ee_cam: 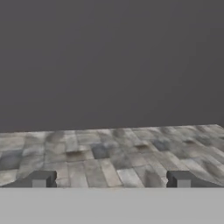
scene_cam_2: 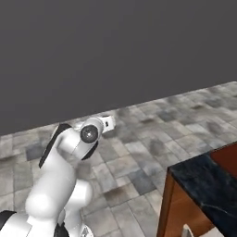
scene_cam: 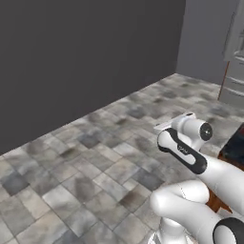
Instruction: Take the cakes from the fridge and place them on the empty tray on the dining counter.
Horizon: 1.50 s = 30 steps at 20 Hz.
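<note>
My gripper [ee_cam: 111,180] is open, its two dark fingertips [ee_cam: 41,179] set wide apart with nothing between them. It faces a dark grey wall across tiled floor. The arm is folded up close over the base. A grey slice of the fridge [scene_cam: 235,57], with drawer lines lower down, shows at the far right of the left base view. A corner of the dining counter [scene_cam_2: 203,181], a black marbled top on a wooden base, sits at the lower right of the right base view and shows as a dark patch [scene_cam: 236,147] beside the arm. The cakes are out of view, but the edge of the red-brown tray shows on the counter.
A dark grey wall [scene_cam: 86,57] runs across the front, with grey stone floor tiles [scene_cam: 95,162] between it and the base. A lighter wall [scene_cam: 202,33] meets it at the corner beside the fridge. A white object [scene_cam_2: 187,231] peeks in below the counter corner.
</note>
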{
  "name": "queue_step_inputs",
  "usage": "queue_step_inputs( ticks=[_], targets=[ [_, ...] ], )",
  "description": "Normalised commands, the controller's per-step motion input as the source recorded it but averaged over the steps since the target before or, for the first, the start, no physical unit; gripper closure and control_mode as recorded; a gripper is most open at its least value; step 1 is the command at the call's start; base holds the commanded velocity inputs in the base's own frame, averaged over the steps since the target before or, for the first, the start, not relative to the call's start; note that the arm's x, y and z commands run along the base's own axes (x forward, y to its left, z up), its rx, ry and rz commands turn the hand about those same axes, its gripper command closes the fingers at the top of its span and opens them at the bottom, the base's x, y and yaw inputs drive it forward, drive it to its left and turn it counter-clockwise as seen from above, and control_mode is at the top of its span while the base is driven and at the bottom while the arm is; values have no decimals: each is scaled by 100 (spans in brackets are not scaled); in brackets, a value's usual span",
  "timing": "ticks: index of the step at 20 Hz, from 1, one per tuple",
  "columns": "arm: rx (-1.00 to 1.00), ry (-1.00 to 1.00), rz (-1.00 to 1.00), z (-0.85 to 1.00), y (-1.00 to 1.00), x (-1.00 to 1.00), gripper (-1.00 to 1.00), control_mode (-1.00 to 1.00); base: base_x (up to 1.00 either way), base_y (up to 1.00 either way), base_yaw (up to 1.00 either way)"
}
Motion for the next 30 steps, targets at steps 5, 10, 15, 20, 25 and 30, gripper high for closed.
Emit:
queue_step_inputs(
  ticks=[5, 10, 15, 20, 25, 30],
  targets=[
    [0, 0, 0, 0, 0, 0, -100, 100, 100, 0, -55],
    [0, 0, 0, 0, 0, 0, -100, 100, 100, 1, -54],
    [0, 0, 0, 0, 0, 0, -100, 100, 100, 9, -53],
    [0, 0, 0, 0, 0, 0, -100, 100, 100, 13, -52],
    [0, 0, 0, 0, 0, 0, -100, 100, 100, 18, -51],
    [0, 0, 0, 0, 0, 0, -100, 100, 100, 58, -41]
  ],
)
